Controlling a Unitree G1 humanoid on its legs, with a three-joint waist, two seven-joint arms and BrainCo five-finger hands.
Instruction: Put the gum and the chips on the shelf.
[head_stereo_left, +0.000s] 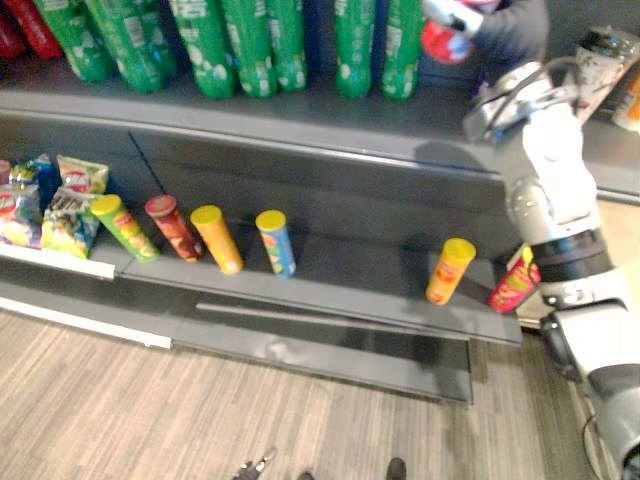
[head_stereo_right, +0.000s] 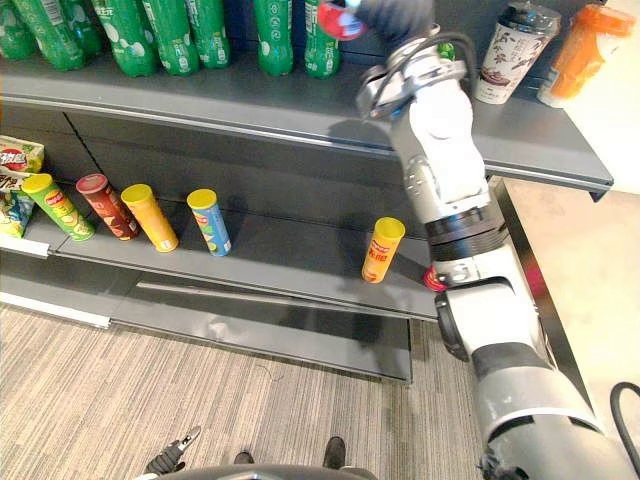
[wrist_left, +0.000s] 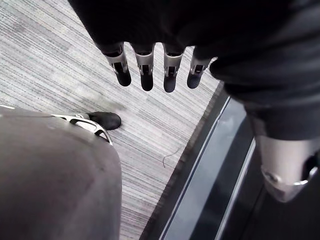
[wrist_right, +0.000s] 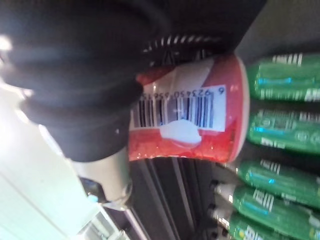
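Right hand around cylindrical gum tub

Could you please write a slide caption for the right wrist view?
Right hand holds the red gum tub beside a row of green bottles.

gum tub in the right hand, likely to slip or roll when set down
The gum tub looks like smooth rigid plastic, so probably stiff but a little slippery in the right hand. It is round, so on its side on the upper shelf it may roll; on its flat end it should sit.
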